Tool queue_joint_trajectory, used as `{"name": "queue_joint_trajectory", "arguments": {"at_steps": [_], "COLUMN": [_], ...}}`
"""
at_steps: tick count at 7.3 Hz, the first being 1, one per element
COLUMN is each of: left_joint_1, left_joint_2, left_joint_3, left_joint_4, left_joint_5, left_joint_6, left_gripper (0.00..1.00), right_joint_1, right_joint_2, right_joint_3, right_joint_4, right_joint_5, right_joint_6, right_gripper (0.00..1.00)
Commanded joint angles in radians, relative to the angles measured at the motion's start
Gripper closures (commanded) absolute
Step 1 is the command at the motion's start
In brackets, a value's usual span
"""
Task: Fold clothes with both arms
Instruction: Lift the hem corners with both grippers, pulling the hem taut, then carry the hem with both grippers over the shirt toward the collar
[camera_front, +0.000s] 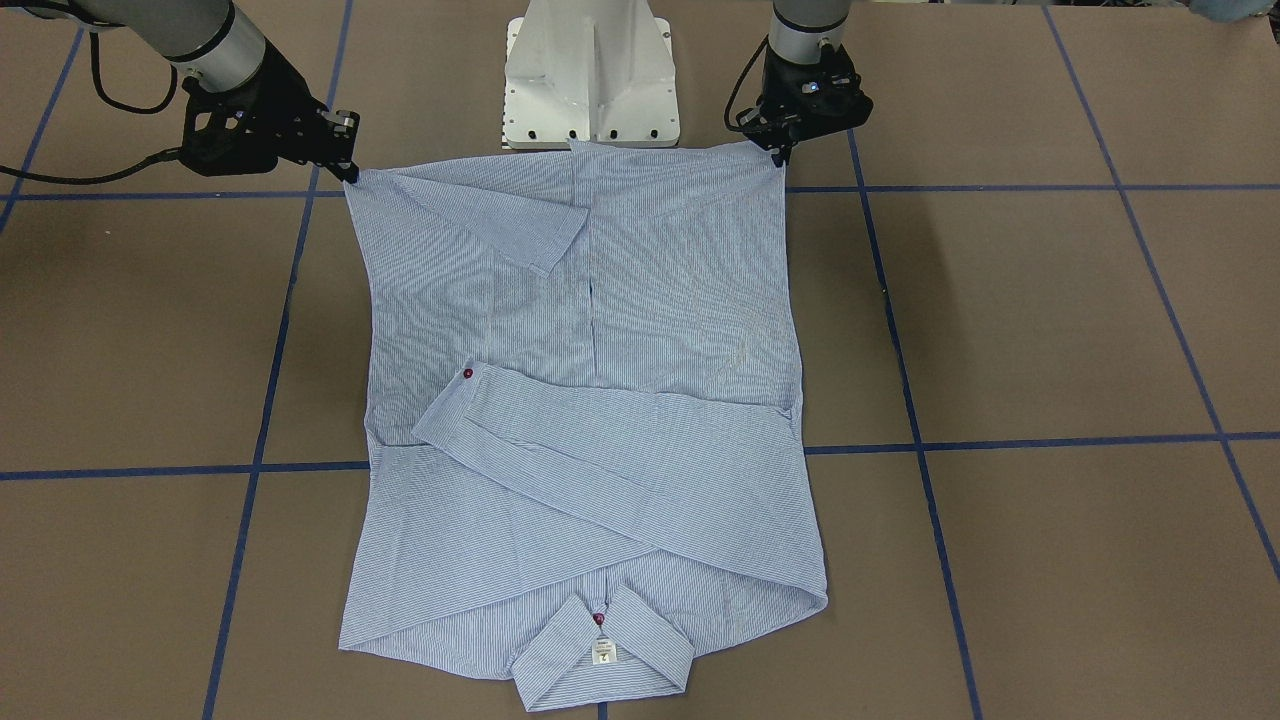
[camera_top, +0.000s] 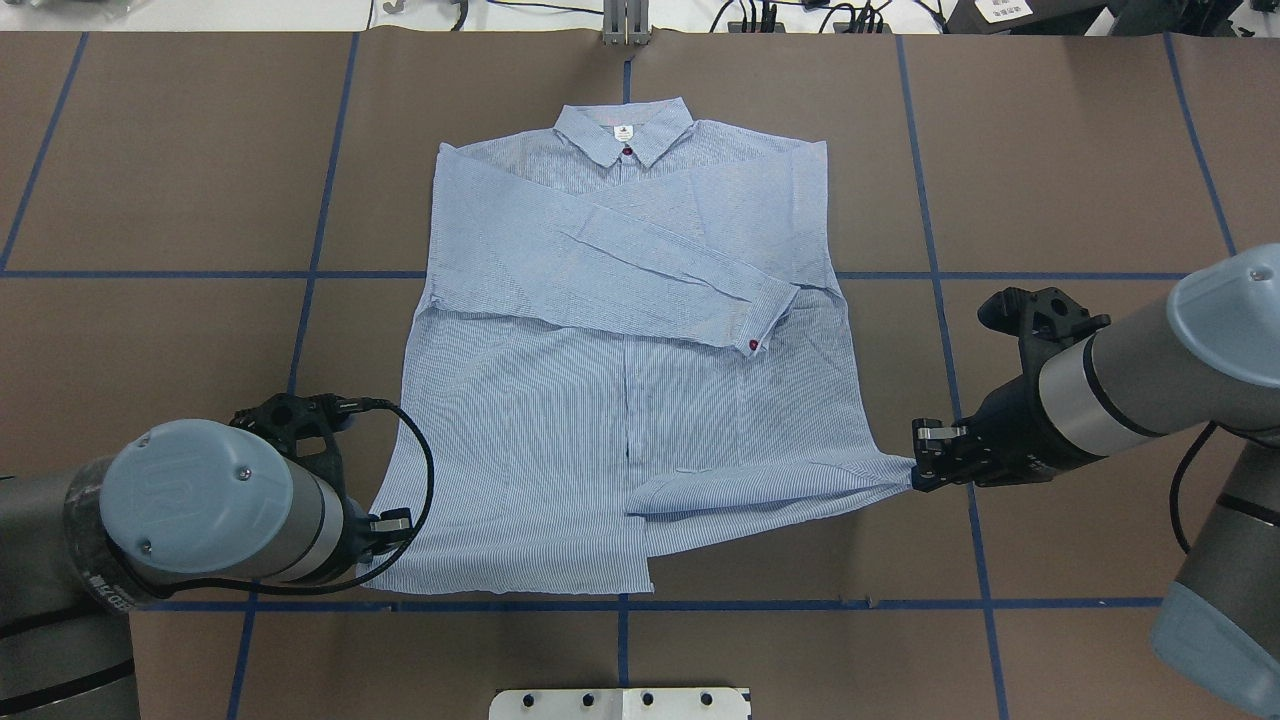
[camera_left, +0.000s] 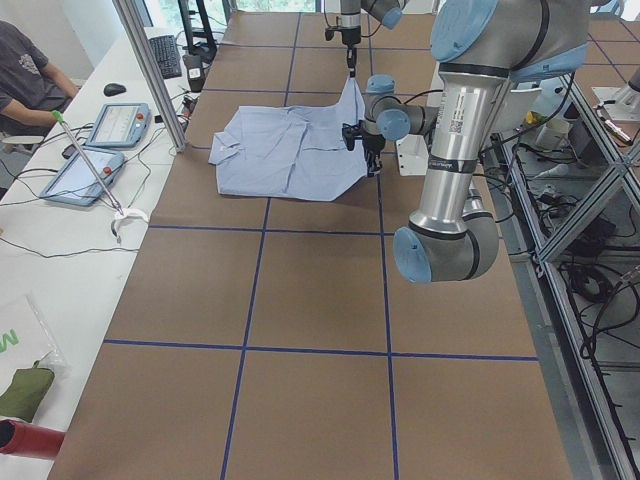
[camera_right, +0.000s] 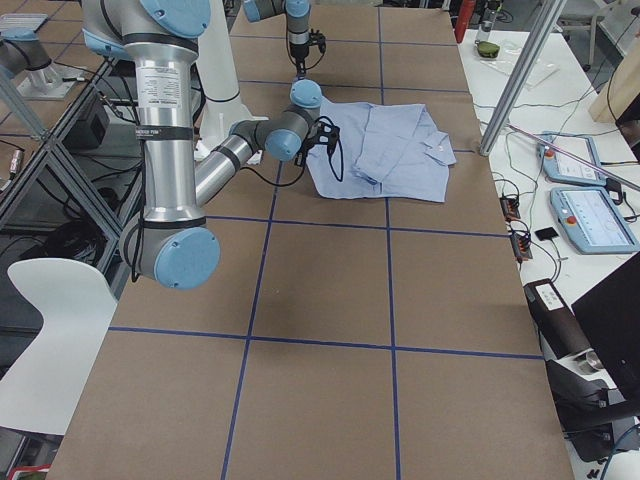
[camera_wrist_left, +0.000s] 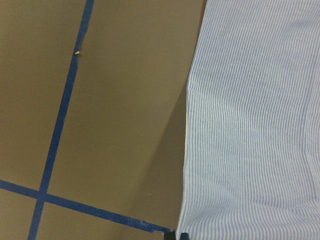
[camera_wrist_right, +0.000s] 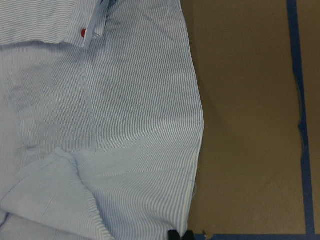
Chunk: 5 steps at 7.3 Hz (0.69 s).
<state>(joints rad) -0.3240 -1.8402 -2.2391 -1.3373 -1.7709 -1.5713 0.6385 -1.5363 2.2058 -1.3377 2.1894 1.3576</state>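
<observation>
While my left gripper (camera_top: 392, 528) and right gripper (camera_top: 916, 470) pinch the shirt's (camera_top: 560, 420) near corners, I should lift them evenly toward the far collar (camera_top: 625, 135).

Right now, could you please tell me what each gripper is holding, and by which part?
Both hold the shirt by its bottom hem: the left gripper pinches one hem corner and the right gripper pinches the other.
</observation>
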Motion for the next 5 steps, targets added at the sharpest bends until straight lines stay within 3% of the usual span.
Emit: {"name": "queue_joint_trajectory", "arguments": {"at_steps": [1, 5], "left_joint_1": [-0.004, 0.006], "left_joint_2": [-0.001, -0.02], "left_joint_3": [-0.022, -0.12], "left_joint_4": [0.003, 0.038], "left_joint_5": [-0.027, -0.114], "left_joint_6": [-0.001, -0.01], "left_gripper": [1.0, 1.0], "right_joint_1": [0.045, 0.041], "right_joint_2": [-0.014, -0.056], "right_joint_3": [0.043, 0.06], "right_joint_4": [-0.001, -0.005], "right_joint_5": [0.071, 0.215], "right_joint_6": [0.0, 0.0], "right_gripper": [1.0, 1.0]}}
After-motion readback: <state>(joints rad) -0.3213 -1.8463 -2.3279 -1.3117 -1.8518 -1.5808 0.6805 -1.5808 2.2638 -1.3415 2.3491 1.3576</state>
